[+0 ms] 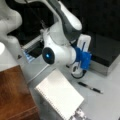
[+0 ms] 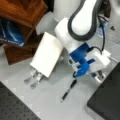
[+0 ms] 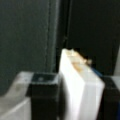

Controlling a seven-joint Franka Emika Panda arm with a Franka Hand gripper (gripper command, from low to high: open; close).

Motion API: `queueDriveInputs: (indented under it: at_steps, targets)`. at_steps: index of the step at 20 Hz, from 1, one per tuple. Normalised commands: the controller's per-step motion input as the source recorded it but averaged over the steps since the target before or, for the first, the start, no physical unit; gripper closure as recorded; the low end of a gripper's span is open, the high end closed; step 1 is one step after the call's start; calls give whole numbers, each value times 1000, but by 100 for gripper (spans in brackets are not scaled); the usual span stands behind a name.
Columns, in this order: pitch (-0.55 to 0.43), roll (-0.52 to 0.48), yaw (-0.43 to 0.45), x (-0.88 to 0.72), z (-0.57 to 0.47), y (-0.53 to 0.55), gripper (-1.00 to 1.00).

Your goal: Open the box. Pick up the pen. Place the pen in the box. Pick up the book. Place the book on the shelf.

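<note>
Hovering low beside the closed box (image 1: pixel 105 53), the gripper (image 1: pixel 78 71) sits just beyond the pen (image 1: pixel 90 88) and book (image 1: pixel 60 96); it is gripping a white object.

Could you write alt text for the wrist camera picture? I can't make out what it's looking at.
A white block-shaped object, its top edge tinged orange-brown, stands upright in the middle of the wrist view between two dark blocks at the bottom of the frame. Behind it is only a dark, blurred background.
</note>
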Motion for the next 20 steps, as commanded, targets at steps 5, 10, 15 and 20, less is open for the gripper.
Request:
queueDriveInputs:
  at_steps: [5, 10, 15, 20]
  targets:
    - [80, 79, -5, 34, 122, 78, 100]
    - [128, 24, 147, 48, 266, 141, 100]
    - [60, -57, 330, 86, 346, 187, 100]
    - [-66, -229, 364, 140, 420, 329, 100]
